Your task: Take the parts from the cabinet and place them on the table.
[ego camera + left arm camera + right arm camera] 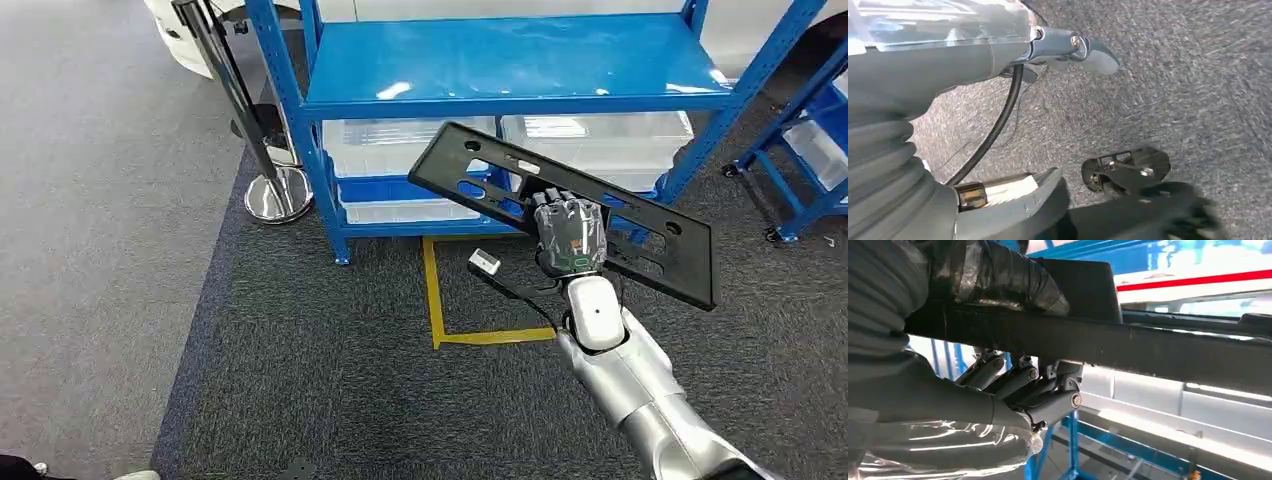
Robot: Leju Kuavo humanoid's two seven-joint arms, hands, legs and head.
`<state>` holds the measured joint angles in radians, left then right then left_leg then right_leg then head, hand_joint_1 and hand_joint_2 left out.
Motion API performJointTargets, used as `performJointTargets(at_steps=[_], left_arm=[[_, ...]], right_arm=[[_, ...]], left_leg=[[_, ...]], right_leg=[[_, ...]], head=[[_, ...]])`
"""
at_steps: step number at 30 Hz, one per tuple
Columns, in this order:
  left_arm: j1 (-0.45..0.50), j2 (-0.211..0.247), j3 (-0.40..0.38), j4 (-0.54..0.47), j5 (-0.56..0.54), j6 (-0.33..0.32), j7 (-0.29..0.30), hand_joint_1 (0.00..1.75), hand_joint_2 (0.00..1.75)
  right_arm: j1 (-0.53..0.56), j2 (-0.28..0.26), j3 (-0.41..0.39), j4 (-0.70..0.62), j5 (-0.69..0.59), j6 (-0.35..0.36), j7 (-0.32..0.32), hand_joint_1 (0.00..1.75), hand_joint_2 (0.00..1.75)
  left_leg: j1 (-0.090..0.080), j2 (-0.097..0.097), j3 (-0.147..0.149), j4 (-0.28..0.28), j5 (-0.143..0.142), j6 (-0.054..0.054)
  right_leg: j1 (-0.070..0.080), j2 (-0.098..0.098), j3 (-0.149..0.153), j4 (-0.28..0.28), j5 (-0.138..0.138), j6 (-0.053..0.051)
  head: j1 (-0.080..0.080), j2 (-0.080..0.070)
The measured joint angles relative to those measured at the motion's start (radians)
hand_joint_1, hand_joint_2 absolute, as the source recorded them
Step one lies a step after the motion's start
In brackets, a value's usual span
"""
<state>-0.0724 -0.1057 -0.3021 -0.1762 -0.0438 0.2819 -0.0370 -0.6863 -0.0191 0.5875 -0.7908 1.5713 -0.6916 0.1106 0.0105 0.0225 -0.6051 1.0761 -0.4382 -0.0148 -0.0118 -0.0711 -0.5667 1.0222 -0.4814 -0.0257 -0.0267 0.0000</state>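
Observation:
My right hand [570, 235] grips a long flat black plastic part [470, 170] with cut-outs and holes, held tilted in the air in front of the blue cabinet [510, 70]. In the right wrist view the thumb [1013, 280] lies over the part's dark edge [1158, 347] and the fingers [1048, 390] curl under it. My left hand [948, 55] hangs over the grey carpet; its fingers are straight with nothing in them.
Clear plastic bins [400, 140] sit on the cabinet's lower shelves. A chrome-based stanchion post [275, 195] stands left of the cabinet. Yellow tape [440, 310] marks the dark carpet. A second blue rack [810, 170] stands at the right.

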Motion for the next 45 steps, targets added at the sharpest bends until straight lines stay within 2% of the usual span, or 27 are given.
performJointTargets(at_steps=[1, 2, 5, 6, 7, 8, 10, 11, 13, 15, 16, 17, 20, 21, 23, 25, 26, 27, 29, 30, 31, 32, 35, 36, 37, 44, 45], left_arm=[[-0.002, 0.0, 0.0, 0.0, -0.002, 0.0, 0.0, 0.0, 1.75], [-0.003, 0.002, 0.0, 0.0, -0.003, 0.002, 0.0, 0.0, 1.75], [0.001, 0.002, 0.0, 0.0, -0.007, 0.002, 0.0, 0.0, 1.75], [0.003, 0.002, 0.0, 0.0, -0.007, 0.002, 0.0, 0.0, 1.75], [0.003, 0.002, 0.0, 0.0, -0.008, 0.002, 0.0, 0.0, 1.75], [0.001, 0.002, 0.0, 0.0, -0.008, 0.002, 0.0, 0.0, 1.75], [-0.001, 0.0, 0.0, 0.0, -0.008, 0.001, 0.0, 0.0, 1.75], [0.0, 0.0, 0.0, 0.0, -0.008, 0.001, 0.0, 0.0, 1.75], [0.003, 0.0, 0.0, 0.0, -0.008, 0.001, 0.0, 0.0, 1.75], [0.003, 0.0, 0.0, 0.0, -0.008, 0.001, 0.0, 0.0, 1.75], [0.003, 0.001, 0.0, 0.0, -0.008, 0.001, 0.0, 0.0, 1.75], [-0.001, 0.001, 0.0, 0.0, -0.008, 0.002, 0.0, 0.0, 1.75], [0.005, 0.001, 0.0, 0.0, -0.008, 0.001, 0.0, 0.0, 1.75], [0.007, 0.002, 0.0, 0.0, -0.008, 0.002, 0.0, 0.0, 1.75], [0.009, 0.002, 0.0, 0.0, -0.008, 0.002, 0.0, 0.0, 1.75], [0.003, 0.002, 0.0, 0.0, -0.008, 0.002, 0.0, 0.0, 1.75], [0.003, 0.002, 0.0, 0.0, -0.008, 0.002, 0.0, 0.0, 1.75], [0.004, 0.002, 0.0, 0.0, -0.008, 0.002, 0.0, 0.0, 1.75], [0.005, 0.002, 0.0, 0.0, -0.008, 0.002, 0.0, 0.0, 1.75], [0.004, 0.002, 0.0, 0.0, -0.008, 0.002, 0.0, 0.0, 1.75], [0.003, 0.002, 0.0, 0.0, -0.008, 0.002, 0.0, 0.0, 1.75], [0.002, 0.004, 0.0, 0.0, -0.008, 0.002, 0.0, 0.0, 1.75], [0.005, 0.004, 0.0, 0.0, -0.008, 0.002, 0.0, 0.0, 1.75], [0.007, 0.004, 0.0, 0.0, -0.008, 0.002, 0.0, 0.0, 1.75], [0.008, 0.003, 0.0, 0.0, -0.009, 0.002, 0.001, 0.0, 1.75], [0.008, 0.004, 0.0, 0.0, -0.009, 0.002, 0.001, 0.0, 1.75], [0.005, 0.004, 0.0, 0.0, -0.01, 0.003, 0.001, 0.0, 1.75]], right_arm=[[0.0, 0.0, 0.0, 0.0, 0.0, 0.0, 0.0, 1.75, 1.75], [0.0, 0.0, 0.0, 0.0, 0.0, 0.0, 0.001, 1.75, 1.75], [0.0, 0.003, 0.002, 0.0, 0.0, 0.0, 0.003, 1.75, 1.75], [0.0, 0.003, 0.002, 0.0, 0.0, 0.0, 0.003, 1.75, 1.75], [0.0, 0.003, 0.002, 0.001, 0.0, 0.0, 0.003, 1.75, 1.75], [0.0, 0.003, 0.002, 0.002, 0.0, 0.0, 0.003, 1.75, 1.75], [0.007, 0.002, 0.002, 0.005, 0.0, 0.0, 0.002, 1.75, 1.75], [0.011, 0.002, 0.002, 0.007, 0.0, 0.0, 0.0, 1.75, 1.75], [0.015, 0.002, 0.002, 0.011, 0.0, 0.0, 0.0, 1.75, 1.75], [0.012, 0.002, 0.002, 0.011, 0.0, 0.0, 0.0, 1.75, 1.75], [0.012, 0.0, 0.002, 0.011, 0.0, 0.0, 0.0, 1.75, 1.75], [0.011, -0.002, 0.002, 0.012, 0.0, 0.0, 0.0, 1.75, 1.75], [0.015, 0.002, 0.003, 0.014, 0.0, -0.001, -0.002, 1.75, 1.75], [0.014, 0.002, 0.003, 0.014, 0.0, -0.001, -0.001, 1.75, 1.75], [0.01, 0.003, 0.003, 0.014, 0.0, -0.001, 0.001, 1.75, 1.75], [0.012, 0.002, 0.003, 0.014, 0.0, -0.001, 0.003, 1.75, 1.75], [0.012, 0.002, 0.003, 0.016, 0.0, -0.001, 0.005, 1.75, 1.75], [0.013, 0.002, 0.003, 0.017, 0.0, -0.001, 0.005, 1.75, 1.75], [0.013, 0.002, 0.003, 0.017, 0.0, -0.001, 0.007, 1.75, 1.75], [0.011, 0.002, 0.003, 0.017, 0.0, -0.001, 0.008, 1.75, 1.75], [0.01, 0.002, 0.003, 0.016, 0.0, -0.001, 0.009, 1.75, 1.75], [0.009, 0.002, 0.003, 0.016, 0.0, -0.002, 0.009, 1.75, 1.75], [0.011, 0.002, 0.004, 0.016, 0.0, -0.001, 0.008, 1.75, 1.75], [0.011, 0.004, 0.005, 0.016, 0.0, -0.002, 0.01, 1.75, 1.75], [0.01, 0.003, 0.005, 0.016, 0.0, -0.002, 0.01, 1.75, 1.75], [0.009, 0.003, 0.005, 0.016, 0.0, -0.002, 0.01, 1.75, 1.75], [0.009, 0.0, 0.005, 0.016, 0.0, -0.002, 0.011, 1.75, 1.75]], left_leg=[[-0.01, 0.03, 0.03, -0.041, -0.025, 0.009], [-0.019, 0.034, 0.03, -0.057, -0.02, 0.019], [-0.018, 0.007, 0.02, -0.065, -0.012, 0.031], [-0.004, 0.002, 0.027, -0.081, -0.003, 0.044], [-0.004, -0.006, 0.026, -0.084, 0.001, 0.05], [-0.003, -0.012, 0.022, -0.084, 0.004, 0.053], [-0.003, -0.03, 0.018, -0.081, 0.005, 0.055], [-0.002, -0.04, 0.017, -0.079, 0.006, 0.055], [0.001, -0.063, 0.014, -0.07, 0.004, 0.053], [0.006, -0.086, 0.012, -0.055, -0.002, 0.043], [0.007, -0.096, 0.002, -0.048, -0.005, 0.035], [0.003, -0.105, -0.01, -0.031, -0.003, 0.027], [0.009, -0.132, -0.027, -0.044, 0.013, 0.004], [0.011, -0.137, -0.032, -0.04, 0.009, 0.001], [0.005, -0.057, -0.065, 0.039, -0.049, -0.007], [0.006, -0.036, -0.127, 0.185, -0.118, -0.011], [0.006, -0.033, -0.151, 0.247, -0.139, -0.012], [0.006, -0.031, -0.152, 0.257, -0.133, -0.01], [0.004, -0.026, -0.092, 0.153, -0.068, 0.0], [-0.001, -0.012, -0.035, 0.047, -0.021, 0.012], [-0.011, 0.025, -0.003, -0.023, -0.011, 0.025], [-0.023, 0.05, 0.009, -0.041, -0.019, 0.034], [-0.025, 0.02, 0.0, -0.045, -0.011, 0.041], [-0.016, 0.012, 0.006, -0.061, -0.001, 0.05], [-0.012, 0.005, 0.009, -0.071, 0.007, 0.05], [-0.01, 0.002, 0.009, -0.073, 0.009, 0.053], [-0.009, -0.009, 0.005, -0.074, 0.014, 0.061]], right_leg=[[0.004, -0.008, -0.004, 0.002, -0.002, 0.004], [0.006, -0.016, -0.005, 0.003, 0.0, 0.008], [0.009, -0.039, -0.004, 0.001, 0.005, 0.017], [0.006, -0.017, -0.008, 0.007, -0.011, 0.025], [0.002, 0.03, -0.019, 0.036, -0.035, 0.028], [-0.001, 0.055, -0.05, 0.106, -0.078, 0.03], [-0.004, 0.067, -0.118, 0.259, -0.141, 0.037], [-0.005, 0.067, -0.141, 0.308, -0.148, 0.04], [-0.013, 0.068, -0.119, 0.256, -0.091, 0.044], [-0.024, 0.084, -0.038, 0.088, 0.004, 0.048], [-0.029, 0.137, -0.022, 0.054, -0.013, 0.054], [-0.028, 0.155, -0.021, 0.031, -0.01, 0.052], [-0.02, 0.125, -0.033, 0.043, -0.007, 0.04], [-0.033, 0.111, -0.032, 0.033, -0.001, 0.03], [-0.027, 0.093, -0.031, 0.028, 0.005, 0.015], [-0.019, 0.068, -0.033, 0.028, 0.005, 0.013], [-0.015, 0.053, -0.034, 0.029, 0.005, 0.011], [-0.012, 0.042, -0.034, 0.03, 0.005, 0.011], [-0.007, 0.021, -0.032, 0.031, 0.004, 0.01], [-0.003, 0.01, -0.03, 0.031, 0.003, 0.01], [-0.002, 0.001, -0.029, 0.03, 0.002, 0.01], [0.007, -0.008, -0.031, 0.031, 0.002, 0.013], [0.005, -0.036, -0.028, 0.023, 0.008, 0.022], [0.009, -0.037, -0.026, 0.022, 0.004, 0.029], [0.001, 0.005, -0.03, 0.035, -0.011, 0.037], [0.001, 0.023, -0.035, 0.044, -0.021, 0.037], [-0.001, 0.06, -0.075, 0.138, -0.081, 0.038]], head=[[0.001, 0.0], [0.001, 0.0], [0.001, 0.0], [0.002, 0.0], [0.002, 0.0], [0.002, 0.0], [0.002, 0.0], [0.002, 0.0], [0.002, 0.0], [0.002, 0.0], [0.003, 0.0], [0.005, 0.0], [0.005, 0.0], [0.005, 0.0], [-0.003, 0.0], [-0.003, 0.0], [-0.003, 0.0], [-0.003, 0.0], [-0.003, 0.0], [-0.003, 0.0], [-0.002, 0.0], [-0.002, 0.0], [-0.002, 0.0], [-0.001, 0.0], [0.0, 0.0], [0.0, 0.0], [0.0, 0.0]])
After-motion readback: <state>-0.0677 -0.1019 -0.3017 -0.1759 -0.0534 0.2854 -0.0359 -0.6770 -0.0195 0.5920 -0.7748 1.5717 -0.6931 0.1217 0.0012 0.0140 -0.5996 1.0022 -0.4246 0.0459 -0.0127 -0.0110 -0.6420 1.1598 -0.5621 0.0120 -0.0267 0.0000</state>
